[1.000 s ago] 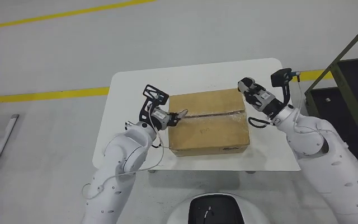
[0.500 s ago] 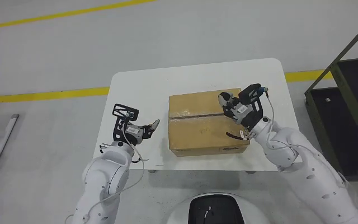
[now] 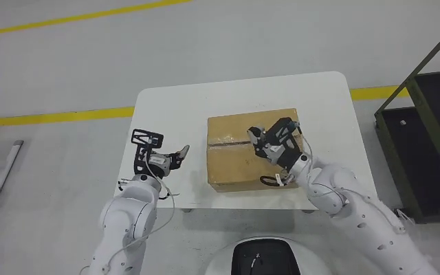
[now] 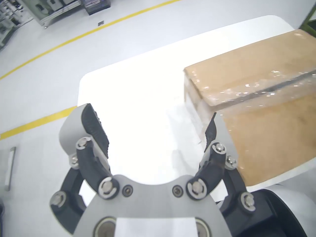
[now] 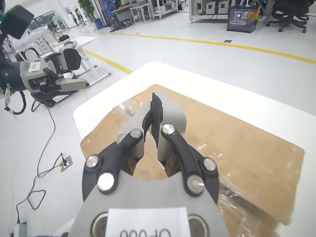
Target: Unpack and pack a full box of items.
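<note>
The left arm is bent at the tabletop's [image 3: 316, 93] left edge. Its left pincer [image 3: 177, 152] [image 4: 150, 113] points toward the back of the table, left of the box, near it but apart, with the fingers [image 4: 95, 124] spread wide and nothing between them. The cardboard box [image 3: 230, 165] [image 4: 266, 114] [image 5: 222, 144] stands mid-tabletop toward the front edge, flaps closed under clear tape [image 3: 230, 143]. The right arm slants in from the front right corner over the box. Its right pincer [image 3: 255, 133] [image 5: 154, 106] hangs above the lid by the taped seam, fingers pressed together on nothing.
</note>
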You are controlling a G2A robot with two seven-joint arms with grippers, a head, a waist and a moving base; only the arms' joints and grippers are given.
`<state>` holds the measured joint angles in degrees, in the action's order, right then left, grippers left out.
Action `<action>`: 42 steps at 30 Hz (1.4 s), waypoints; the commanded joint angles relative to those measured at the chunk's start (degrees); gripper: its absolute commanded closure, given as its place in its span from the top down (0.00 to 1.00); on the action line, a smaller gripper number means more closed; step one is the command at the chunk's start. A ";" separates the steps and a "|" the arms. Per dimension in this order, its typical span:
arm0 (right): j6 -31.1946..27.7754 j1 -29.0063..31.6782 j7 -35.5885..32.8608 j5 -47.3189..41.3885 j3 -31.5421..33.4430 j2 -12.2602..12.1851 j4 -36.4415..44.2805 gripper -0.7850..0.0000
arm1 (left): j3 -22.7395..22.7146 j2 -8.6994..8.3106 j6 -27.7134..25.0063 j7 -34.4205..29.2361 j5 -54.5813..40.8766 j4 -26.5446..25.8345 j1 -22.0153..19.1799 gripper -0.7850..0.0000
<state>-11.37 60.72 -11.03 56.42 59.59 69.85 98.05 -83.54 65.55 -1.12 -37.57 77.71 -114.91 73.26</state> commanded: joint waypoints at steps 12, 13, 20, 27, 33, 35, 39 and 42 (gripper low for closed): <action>2.93 -13.42 1.73 1.82 -15.96 5.87 -11.31 0.00 | -4.84 0.02 3.86 -1.67 1.95 -0.33 2.30 1.00; 3.14 -13.94 1.76 1.49 -16.51 6.25 -12.39 0.00 | -4.54 0.06 3.53 -1.57 1.80 -0.31 2.22 1.00; 4.60 -14.99 1.06 -0.63 -16.64 7.62 -18.23 0.00 | -3.86 0.12 2.72 -1.44 1.49 -0.31 1.99 1.00; 5.57 -12.47 0.44 0.47 -13.60 7.22 -17.87 0.00 | -3.86 0.12 2.72 -1.44 1.49 -0.31 1.99 1.00; 5.92 -8.77 -1.18 2.30 -9.31 6.10 -14.29 0.00 | -3.86 0.12 2.72 -1.44 1.49 -0.31 1.99 1.00; 5.83 -7.35 -1.73 2.79 -7.86 5.71 -12.95 0.00 | -3.86 0.12 2.72 -1.44 1.49 -0.31 1.99 1.00; 6.41 -4.37 -3.05 3.73 -4.84 4.97 -10.27 0.00 | -3.86 0.12 2.72 -1.44 1.49 -0.31 1.99 1.00; 6.51 -2.19 -3.62 4.77 -2.49 4.40 -8.46 0.00 | -3.86 0.12 2.72 -1.44 1.49 -0.31 1.99 1.00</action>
<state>-4.83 57.83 -14.53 61.05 56.29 74.41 89.06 -87.39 65.67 1.60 -39.01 79.20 -115.22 75.25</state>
